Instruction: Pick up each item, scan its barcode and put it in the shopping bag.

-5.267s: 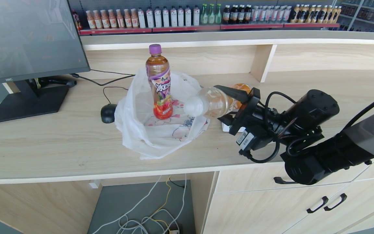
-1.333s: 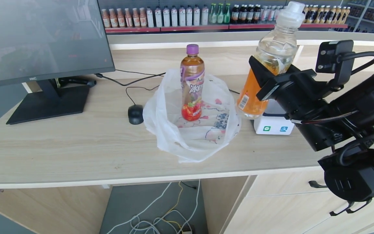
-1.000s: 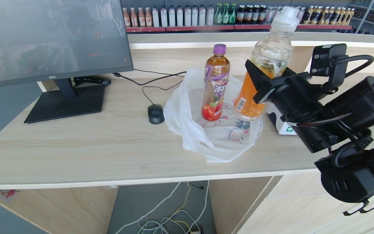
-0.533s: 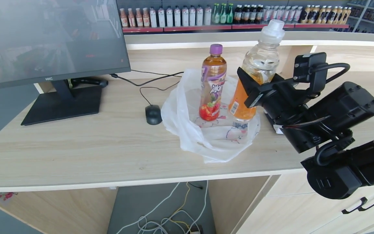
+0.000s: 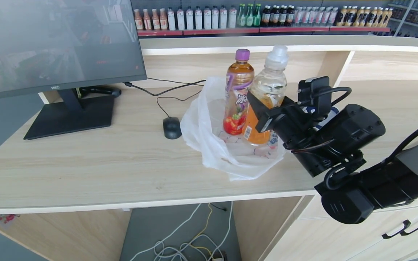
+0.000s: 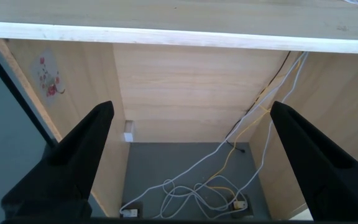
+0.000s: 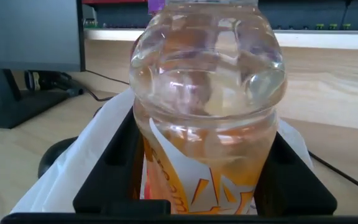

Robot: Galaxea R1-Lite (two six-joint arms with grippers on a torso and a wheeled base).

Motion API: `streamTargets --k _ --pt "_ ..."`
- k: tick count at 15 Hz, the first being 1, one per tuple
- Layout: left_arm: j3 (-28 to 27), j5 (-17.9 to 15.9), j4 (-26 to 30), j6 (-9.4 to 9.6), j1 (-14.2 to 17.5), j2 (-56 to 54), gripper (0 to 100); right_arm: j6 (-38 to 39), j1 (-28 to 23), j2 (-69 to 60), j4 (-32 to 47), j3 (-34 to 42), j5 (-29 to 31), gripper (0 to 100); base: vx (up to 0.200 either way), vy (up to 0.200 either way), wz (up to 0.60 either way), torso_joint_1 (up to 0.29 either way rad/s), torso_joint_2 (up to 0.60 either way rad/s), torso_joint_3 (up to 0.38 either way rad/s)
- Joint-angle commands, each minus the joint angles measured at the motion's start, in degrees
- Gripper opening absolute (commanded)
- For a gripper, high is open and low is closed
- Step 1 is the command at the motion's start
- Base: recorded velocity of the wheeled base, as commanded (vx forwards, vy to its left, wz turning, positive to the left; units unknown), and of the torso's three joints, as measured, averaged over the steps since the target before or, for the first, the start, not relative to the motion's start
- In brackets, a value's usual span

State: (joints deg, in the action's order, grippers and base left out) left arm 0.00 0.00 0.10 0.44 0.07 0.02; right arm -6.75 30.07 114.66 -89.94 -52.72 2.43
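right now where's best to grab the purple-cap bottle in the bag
Probably grip the purple-cap bottle on its upper body, above the bag rim, coming from the robot's left: it stands upright, and the right gripper holds the orange-label bottle close on its right.

The clear plastic bottle with a white cap [image 5: 269, 87] wears an orange-and-white label with a white barcode patch. The amber drink bottle with a purple cap [image 5: 238, 90] has a purple label turning red at its foot. The translucent white plastic shopping bag [image 5: 209, 145] carries pink and blue flower prints. The black right gripper [image 5: 263, 110] stands against the pale wood-grain counter [image 5: 85, 159]
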Motion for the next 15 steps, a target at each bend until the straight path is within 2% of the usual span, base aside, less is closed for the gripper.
streamTargets --k 1,15 --pt "0.0 0.0 0.0 0.0 0.0 0.0 100 0.0 0.0 1.4 -0.1 -0.4 0.0 0 0.0 0.0 0.0 0.0 0.0 0.0" --pt "0.0 0.0 0.0 0.0 0.0 0.0 100 0.1 0.0 2.1 -0.1 0.1 0.2 0 0.0 0.0 0.0 0.0 0.0 0.0"
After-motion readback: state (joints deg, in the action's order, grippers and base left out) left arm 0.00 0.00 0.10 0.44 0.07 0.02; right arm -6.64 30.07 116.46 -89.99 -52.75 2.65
